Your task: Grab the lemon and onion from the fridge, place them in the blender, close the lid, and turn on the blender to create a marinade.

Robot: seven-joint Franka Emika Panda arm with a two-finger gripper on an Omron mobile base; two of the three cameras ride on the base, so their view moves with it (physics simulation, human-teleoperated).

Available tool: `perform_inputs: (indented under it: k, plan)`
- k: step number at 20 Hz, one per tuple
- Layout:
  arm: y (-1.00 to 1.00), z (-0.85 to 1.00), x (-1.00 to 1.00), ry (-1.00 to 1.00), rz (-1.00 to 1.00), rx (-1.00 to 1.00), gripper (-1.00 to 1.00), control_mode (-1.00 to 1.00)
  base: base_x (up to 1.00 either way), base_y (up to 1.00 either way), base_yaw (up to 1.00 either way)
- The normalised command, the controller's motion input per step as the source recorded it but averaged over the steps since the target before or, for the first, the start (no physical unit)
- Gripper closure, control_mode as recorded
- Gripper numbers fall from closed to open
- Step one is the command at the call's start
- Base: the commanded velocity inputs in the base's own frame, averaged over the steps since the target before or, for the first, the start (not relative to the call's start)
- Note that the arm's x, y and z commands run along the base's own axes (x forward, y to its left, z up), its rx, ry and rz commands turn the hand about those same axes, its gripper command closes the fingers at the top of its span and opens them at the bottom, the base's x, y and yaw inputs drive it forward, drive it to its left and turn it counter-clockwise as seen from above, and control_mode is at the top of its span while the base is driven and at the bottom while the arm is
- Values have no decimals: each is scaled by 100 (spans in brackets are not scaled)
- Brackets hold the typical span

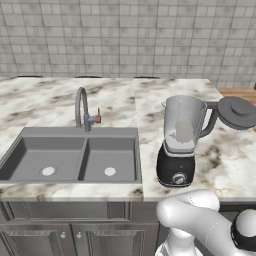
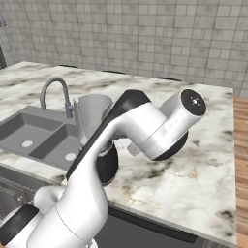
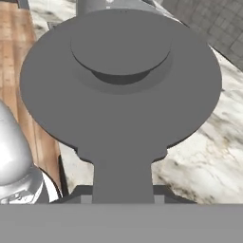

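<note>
The blender (image 1: 181, 142) stands on the marble counter right of the sink, a clear grey jar on a black base with a silver knob (image 1: 178, 178). Its jar mouth is uncovered. A pale round shape shows faintly through the jar wall; I cannot tell if it is the lemon or the onion. The dark grey lid (image 1: 238, 112) hangs in the air just right of the jar's handle, at about rim height. In the hand view the lid (image 3: 121, 90) lies flat and close, and my gripper (image 3: 122, 192) is shut on its edge tab. The jar (image 2: 92, 112) shows behind my arm. The fridge is out of view.
A grey double sink (image 1: 75, 156) with a curved faucet (image 1: 82, 107) takes up the counter's left part. The tiled wall (image 1: 125, 35) runs behind. The counter ends at the right, over a wooden floor (image 2: 240, 169). My arm's elbow (image 2: 145, 126) crosses in front of the blender.
</note>
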Motion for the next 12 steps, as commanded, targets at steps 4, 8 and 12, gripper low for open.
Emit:
perform_inputs:
  k: [4, 8, 12]
  plan:
    - [46, 36, 0, -5, 0, 0, 100, -100, 0, 0, 0]
    - [48, 42, 0, 0, 0, 0, 100, -100, 0, 0, 0]
    - [47, 38, 7, 2, 0, 0, 100, -100, 0, 0, 0]
